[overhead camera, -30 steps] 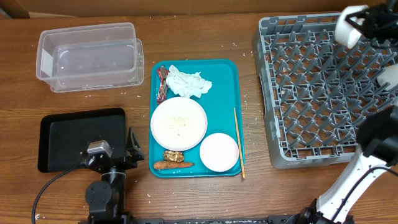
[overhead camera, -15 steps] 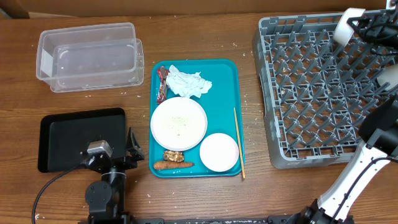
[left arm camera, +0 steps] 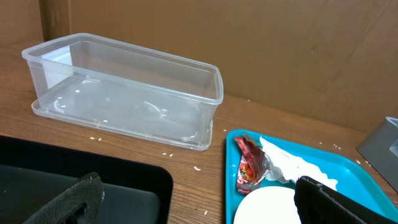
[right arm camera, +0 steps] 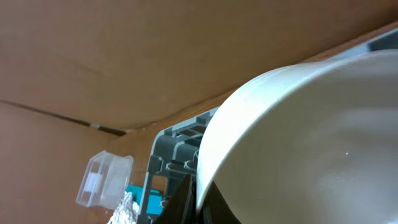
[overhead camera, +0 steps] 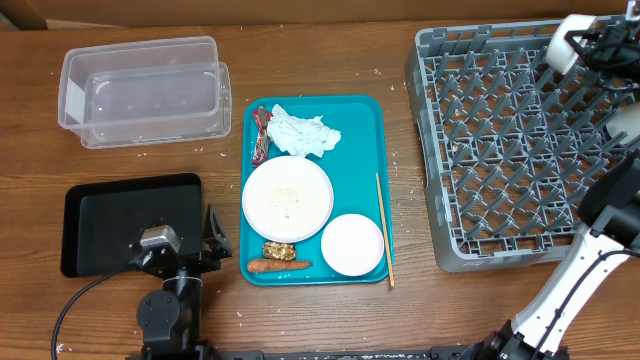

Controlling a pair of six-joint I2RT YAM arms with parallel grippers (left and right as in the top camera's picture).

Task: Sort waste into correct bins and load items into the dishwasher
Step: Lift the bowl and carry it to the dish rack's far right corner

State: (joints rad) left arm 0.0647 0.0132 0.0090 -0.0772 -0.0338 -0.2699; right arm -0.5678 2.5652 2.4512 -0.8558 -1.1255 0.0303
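Change: compared with a second ago, your right gripper [overhead camera: 585, 42] has carried the white cup [overhead camera: 562, 45] slightly right and down along the top right corner of the frame; nothing else has moved.
Meaning: you are still positioning the cup over the far corner of the grey dish rack [overhead camera: 500, 150]; by my reading it is not yet set on the pegs.
Right jaws: clamped on the cup, whose white wall fills the right wrist view [right arm camera: 298, 143].
Left jaws: your left gripper [overhead camera: 205, 240] rests at lower left, parked between the black tray [overhead camera: 90, 215] and the teal serving tray [overhead camera: 365, 150]; its dark fingers [left arm camera: 329, 199] stand apart, holding nothing.
Waste: crumpled napkin [overhead camera: 303, 134] and red-and-white wrapper [overhead camera: 261, 134] lie at the top of the teal tray; the brown food piece [overhead camera: 278, 249] and carrot stick [overhead camera: 277, 266] at its bottom edge.
Dishes waiting: plate [overhead camera: 287, 196] with rice grains on it, bowl [overhead camera: 352, 244], wooden stick [overhead camera: 384, 228] along the right rim.
Bins: clear tub [overhead camera: 140, 90], upper left, is empty, as is the black tray.
Obstacles: the rack's pegs crowd the landing spot; crumbs dot the worktop [overhead camera: 300, 320].
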